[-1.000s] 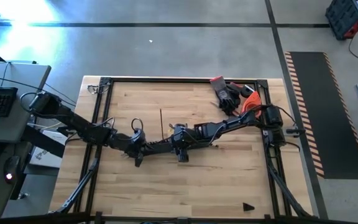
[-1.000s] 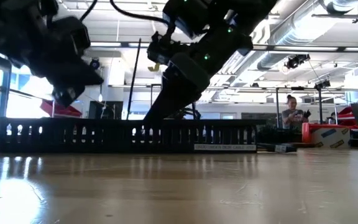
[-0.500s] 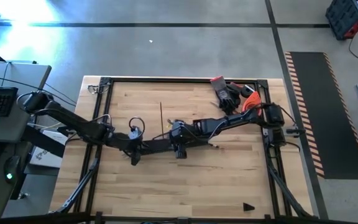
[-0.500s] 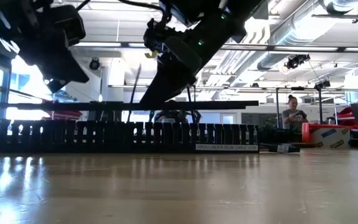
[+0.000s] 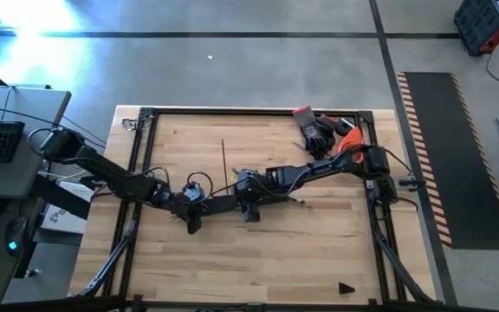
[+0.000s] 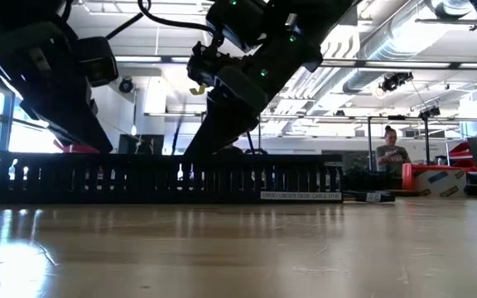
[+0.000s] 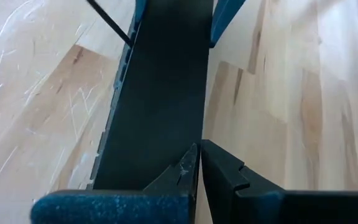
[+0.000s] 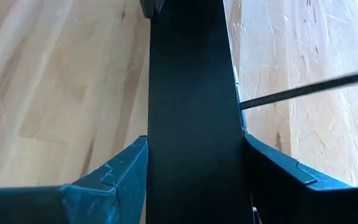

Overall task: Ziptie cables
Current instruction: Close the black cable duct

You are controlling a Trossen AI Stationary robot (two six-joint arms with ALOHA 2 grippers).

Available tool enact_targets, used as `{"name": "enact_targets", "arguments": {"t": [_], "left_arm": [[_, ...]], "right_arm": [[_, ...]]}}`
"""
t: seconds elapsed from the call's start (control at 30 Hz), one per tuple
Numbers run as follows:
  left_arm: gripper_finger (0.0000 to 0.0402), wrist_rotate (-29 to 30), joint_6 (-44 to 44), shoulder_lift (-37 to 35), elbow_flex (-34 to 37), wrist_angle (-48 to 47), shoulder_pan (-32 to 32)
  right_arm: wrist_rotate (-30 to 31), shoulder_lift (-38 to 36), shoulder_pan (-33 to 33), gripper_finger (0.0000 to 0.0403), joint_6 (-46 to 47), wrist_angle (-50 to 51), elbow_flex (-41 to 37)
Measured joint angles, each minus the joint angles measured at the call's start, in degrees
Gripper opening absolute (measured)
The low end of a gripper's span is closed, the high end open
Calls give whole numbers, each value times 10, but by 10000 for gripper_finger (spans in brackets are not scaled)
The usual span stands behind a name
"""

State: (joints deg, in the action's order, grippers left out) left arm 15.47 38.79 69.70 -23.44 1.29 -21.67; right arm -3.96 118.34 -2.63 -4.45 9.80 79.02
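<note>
You have a wooden desk [image 5: 319,251] in a black frame, and both arms meet over its middle. There a long black slotted duct [image 6: 139,178] lies across the desk. A flat black strip [image 7: 160,93] lies lengthwise along the top of the duct. Your right gripper [image 8: 194,140] comes in from the far right corner. Its fingers [image 8: 123,168] are grasping the flat black strip, one against each long edge. Your left gripper [image 7: 197,146] reaches in from the left side. Its fingers are clenched tight on nothing, and their tips are at the strip's top face, near its other end. A person [image 6: 387,149] stands in the room beyond the desk. A pair of dark gloves [image 5: 317,132] lies in the far right corner. A thin black tie [image 5: 224,160] sticks up from the far side of the duct. The cables cannot be made out in any view, so you cannot tell whether they lie inside the duct.
</note>
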Motion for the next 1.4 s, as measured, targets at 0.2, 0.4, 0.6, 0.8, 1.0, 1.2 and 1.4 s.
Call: {"name": "enact_targets", "arguments": {"t": [0.2, 0.4, 0.6, 0.8, 1.0, 1.2, 1.4], "left_arm": [[0, -17, -2, -19, 3, 14, -1], [0, -12, 0, -26, 2, -2, -1], [0, -10, 6, 14, 2, 0, -2], [0, -6, 9, 54, -1, 17, -2], [0, -19, 9, 68, 1, 21, -2], [0, -20, 4, 69, 1, 28, -4], [0, -42, 7, 30, 4, 60, -6]], "right_arm": [[-1, -4, 0, 206, -4, 13, 8], [0, -3, 0, 206, -18, 58, 46], [-1, -2, 5, 206, -21, 70, 46], [-2, 10, 8, 205, -25, 75, 45], [-3, 22, 11, 205, -30, 70, 47], [-5, 22, 12, 205, -31, 71, 47], [-8, 23, 12, 204, -32, 75, 47]]}}
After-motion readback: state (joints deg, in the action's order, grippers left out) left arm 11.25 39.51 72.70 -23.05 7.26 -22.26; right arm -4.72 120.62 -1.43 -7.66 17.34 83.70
